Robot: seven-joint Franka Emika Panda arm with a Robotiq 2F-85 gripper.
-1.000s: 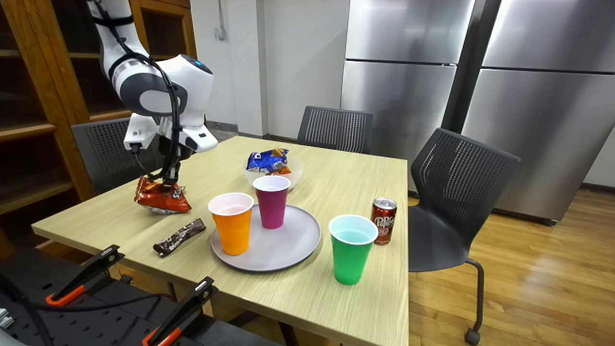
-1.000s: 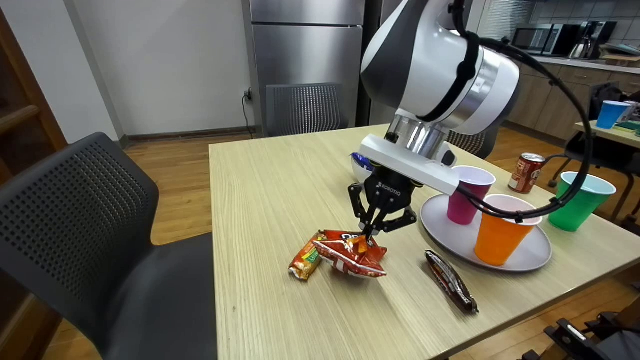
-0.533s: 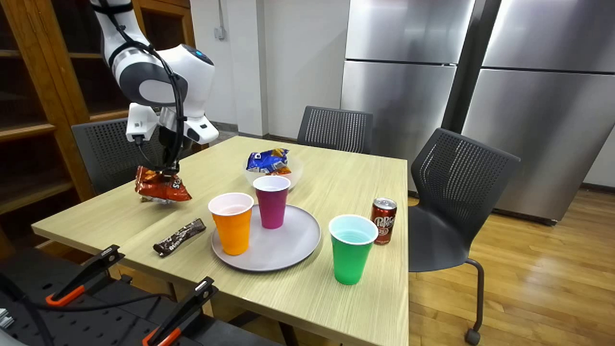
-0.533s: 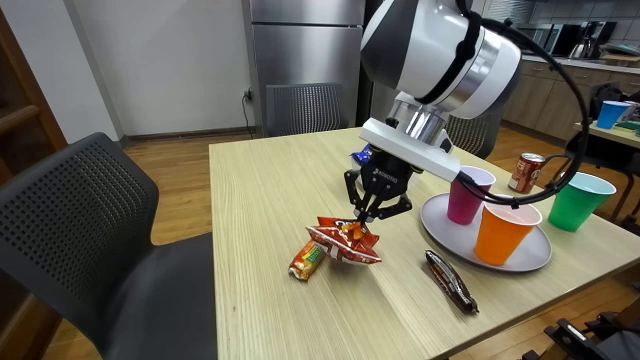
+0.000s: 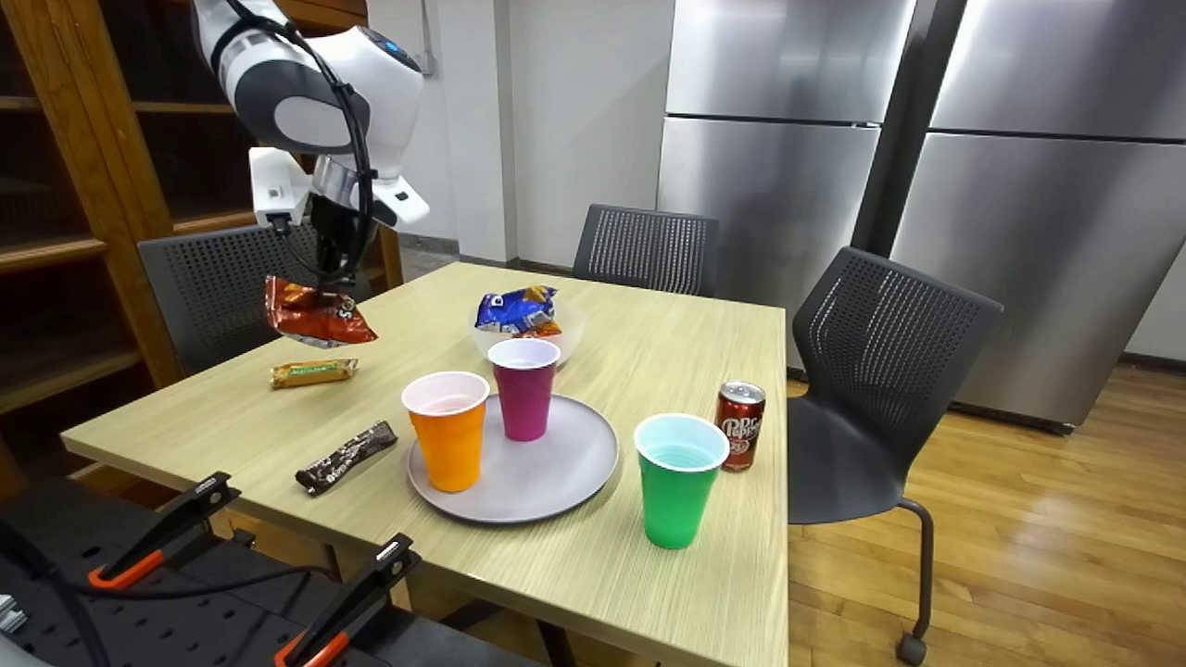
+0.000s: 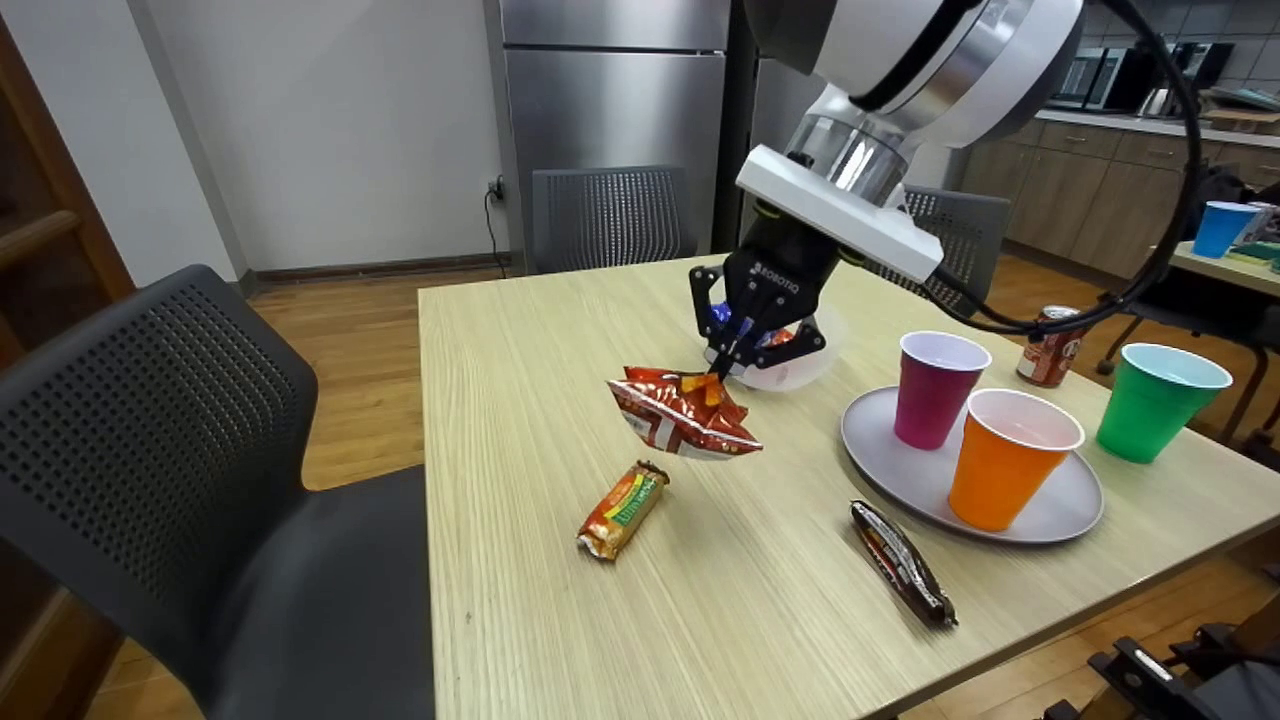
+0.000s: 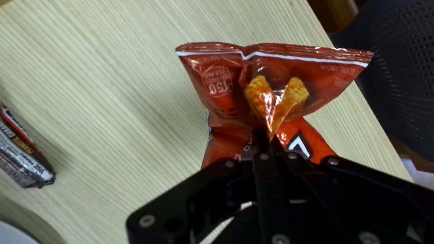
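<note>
1. The gripper [image 6: 722, 362] is squeezed tight on a red chip bag [image 6: 685, 418], holding it by a fold.
2. The red chip bag hangs in the air over the bench [image 6: 530, 400].
3. A gold snack bar [image 6: 622, 510] lies on the bench, lower than the red chip bag.
4. A dark candy bar [image 6: 902, 565] lies near the gray plate [image 5: 561, 463].
5. An orange cup [image 5: 449, 440] and a purple cup [image 5: 525, 398] stand on the gray plate.
6. A blue bag [image 5: 505, 313] pokes out of a white bowl [image 5: 570, 335].
</note>
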